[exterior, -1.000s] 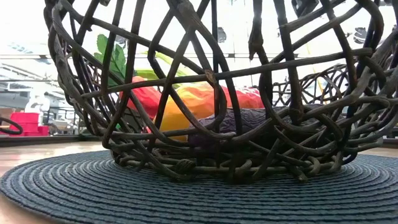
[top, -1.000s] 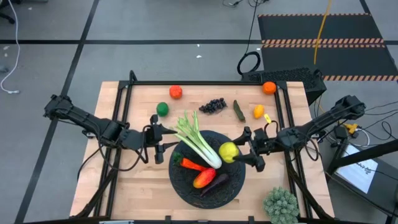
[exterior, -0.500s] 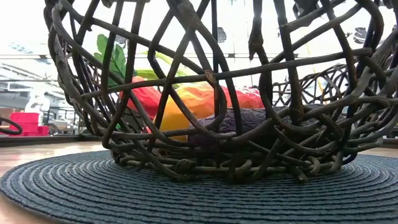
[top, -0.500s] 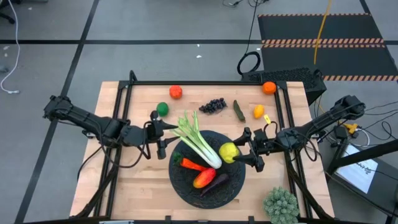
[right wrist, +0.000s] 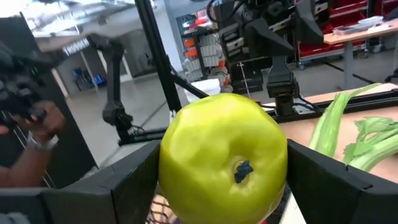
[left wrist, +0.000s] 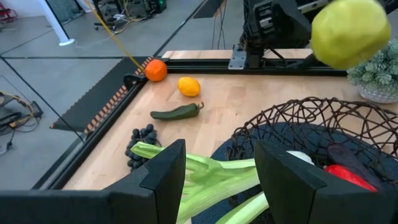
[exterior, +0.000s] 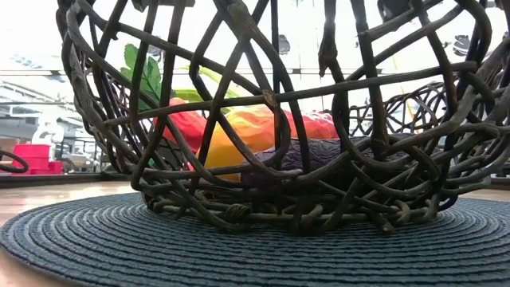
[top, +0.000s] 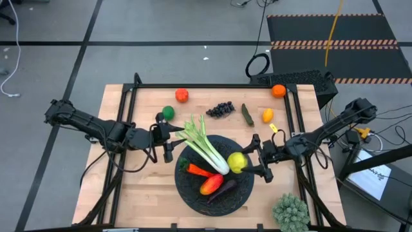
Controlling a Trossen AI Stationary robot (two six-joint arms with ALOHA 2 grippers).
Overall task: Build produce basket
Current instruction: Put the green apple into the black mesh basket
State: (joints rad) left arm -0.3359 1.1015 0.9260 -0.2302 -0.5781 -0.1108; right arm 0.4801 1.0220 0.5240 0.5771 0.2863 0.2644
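Observation:
The black woven basket [top: 193,193] stands mid-table on a dark round mat [exterior: 239,247]. In it lie a carrot [top: 196,171], a red pepper [top: 211,185] and an eggplant [top: 226,188]. A leek [top: 207,149] lies across the basket's far-left rim, its leaves sticking out over the table. My right gripper [top: 243,160] is shut on a yellow-green fruit [top: 236,162] above the basket's right rim. My left gripper [top: 172,138] hovers open at the basket's left, by the leek's leafy end [left wrist: 211,174], touching nothing. My right gripper pinches the yellow-green fruit between its two fingers [right wrist: 130,180], on two opposite sides [right wrist: 171,168]. The fingers reach in level from the table's right. The fruit is lifted clear above the basket [left wrist: 298,118], its stem dimple [right wrist: 241,169] turned back toward the wrist.
Along the far side of the table lie a tomato [top: 182,95], a lime [top: 168,112], dark grapes [top: 221,108], a pickle [top: 248,114], a lemon [top: 267,116] and an orange [top: 278,91]. A spiky pale-green clump [top: 291,211] stands near right. A person's hand [right wrist: 28,140] shows beyond the table.
My right gripper has rolled a little about the line it points along, with the fruit still in it. The fruit has drifted slightly toward the table's near edge, over the basket's right rim.

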